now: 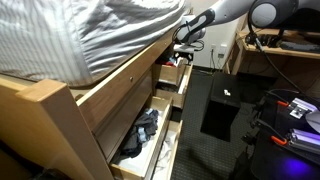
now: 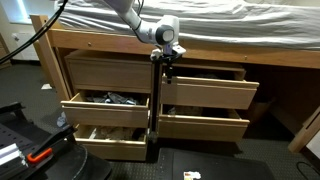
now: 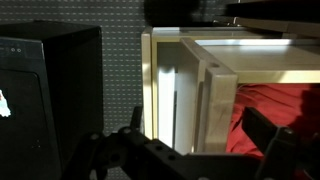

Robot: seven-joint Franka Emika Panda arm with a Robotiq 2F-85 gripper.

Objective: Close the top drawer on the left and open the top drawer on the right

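In an exterior view the top left drawer (image 2: 108, 73) shows a plain wooden front that looks about flush with the bed frame. The top right drawer (image 2: 205, 92) stands pulled out. My gripper (image 2: 165, 60) hangs at the centre post between the two columns, over the right drawer's inner corner. It is seen from the side in the other exterior view as gripper (image 1: 184, 42). In the wrist view the gripper (image 3: 200, 135) is open. A dark finger (image 3: 135, 120) is on one side of the drawer's wooden corner (image 3: 215, 90) and the second finger is on the other side. Red cloth (image 3: 268, 108) lies inside.
Lower left drawers (image 2: 105, 112) are pulled out with dark clothes (image 1: 140, 128) in the middle one and light cloth in the bottom one, and the lower right drawer (image 2: 205, 125) is out too. A black computer tower (image 1: 222, 102) stands on the floor beside the bed. The grey bedding (image 1: 90, 35) overhangs the frame.
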